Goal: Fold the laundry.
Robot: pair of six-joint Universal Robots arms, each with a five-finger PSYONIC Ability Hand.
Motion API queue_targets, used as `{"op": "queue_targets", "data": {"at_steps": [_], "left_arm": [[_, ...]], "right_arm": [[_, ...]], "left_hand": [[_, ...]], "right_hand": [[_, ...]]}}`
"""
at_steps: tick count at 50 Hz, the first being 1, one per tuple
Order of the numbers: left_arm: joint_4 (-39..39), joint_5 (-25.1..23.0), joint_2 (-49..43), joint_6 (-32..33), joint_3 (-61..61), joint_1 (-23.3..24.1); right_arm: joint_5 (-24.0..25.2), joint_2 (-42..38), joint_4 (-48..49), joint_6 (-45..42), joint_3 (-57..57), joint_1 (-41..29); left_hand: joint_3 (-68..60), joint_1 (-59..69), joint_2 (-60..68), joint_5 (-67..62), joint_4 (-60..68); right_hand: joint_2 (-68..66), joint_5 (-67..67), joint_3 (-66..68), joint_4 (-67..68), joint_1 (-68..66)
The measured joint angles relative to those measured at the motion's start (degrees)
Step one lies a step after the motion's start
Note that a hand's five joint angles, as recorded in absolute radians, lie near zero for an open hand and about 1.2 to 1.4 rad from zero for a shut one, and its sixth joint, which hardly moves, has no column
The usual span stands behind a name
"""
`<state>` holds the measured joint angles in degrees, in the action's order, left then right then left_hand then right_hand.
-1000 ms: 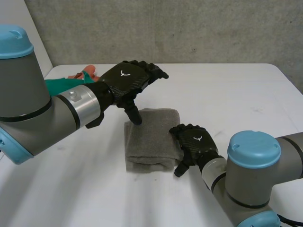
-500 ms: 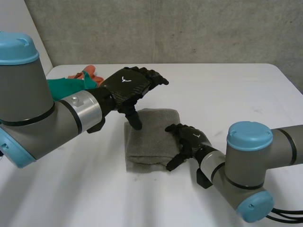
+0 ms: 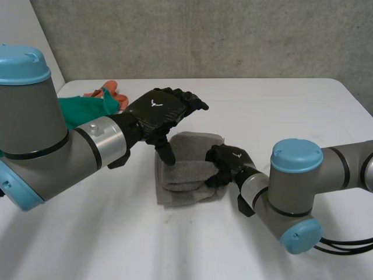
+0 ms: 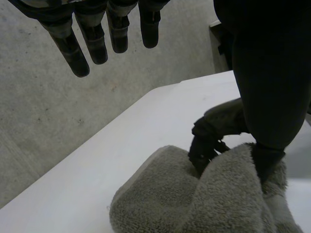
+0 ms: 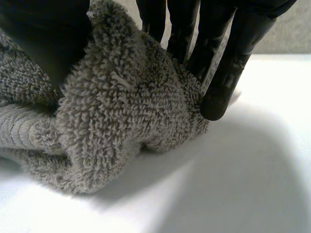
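Observation:
A grey towel (image 3: 185, 178) lies folded at the table's middle. My left hand (image 3: 157, 111) hovers over its left part with fingers straight and the thumb pointing down above the cloth. In the left wrist view the fingers (image 4: 92, 41) stretch out above the towel (image 4: 194, 199). My right hand (image 3: 226, 163) sits at the towel's right edge, its fingers curled into the cloth. In the right wrist view the towel (image 5: 121, 111) is bunched up between thumb and fingers (image 5: 228, 68). The left wrist view shows my right hand (image 4: 209, 143) gripping that same edge.
Green and orange clothes (image 3: 87, 104) lie in a heap at the table's far left, behind my left arm. The white table (image 3: 285, 111) stretches to the right and to the front. A concrete wall stands behind it.
My right hand has turned inward and closed its fingers on the towel's right edge, bunching and raising it. My left hand has stayed almost in place, thumb above the cloth.

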<state>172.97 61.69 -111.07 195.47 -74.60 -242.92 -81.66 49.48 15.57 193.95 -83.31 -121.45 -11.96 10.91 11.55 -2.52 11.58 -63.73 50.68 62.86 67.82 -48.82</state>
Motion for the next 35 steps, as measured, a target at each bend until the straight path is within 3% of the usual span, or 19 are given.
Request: {"op": "queue_targets", "data": {"at_steps": [13, 29, 35], "left_arm": [[0.06, 0.09, 0.83, -0.24, 0.17, 0.22], [0.16, 0.39, 1.63, -0.53, 1.58, 0.41], [0.13, 0.49, 1.43, -0.38, 1.17, 0.43]], "right_arm": [[0.01, -3.77, -3.20, -9.03, 10.87, 4.12], [0.33, -18.90, -15.84, -17.13, 41.76, 22.75], [2.52, -27.73, -24.96, -19.36, 58.47, 31.09]], "left_hand": [[0.00, 0.00, 0.00, 0.00, 0.00], [0.00, 0.00, 0.00, 0.00, 0.00], [0.00, 0.00, 0.00, 0.00, 0.00]], "right_hand": [[-0.36, 0.00, 0.41, 0.12, -0.72], [-1.18, 0.00, 1.09, 0.13, -0.74], [-1.35, 0.00, 1.41, 0.14, -0.74]]}}
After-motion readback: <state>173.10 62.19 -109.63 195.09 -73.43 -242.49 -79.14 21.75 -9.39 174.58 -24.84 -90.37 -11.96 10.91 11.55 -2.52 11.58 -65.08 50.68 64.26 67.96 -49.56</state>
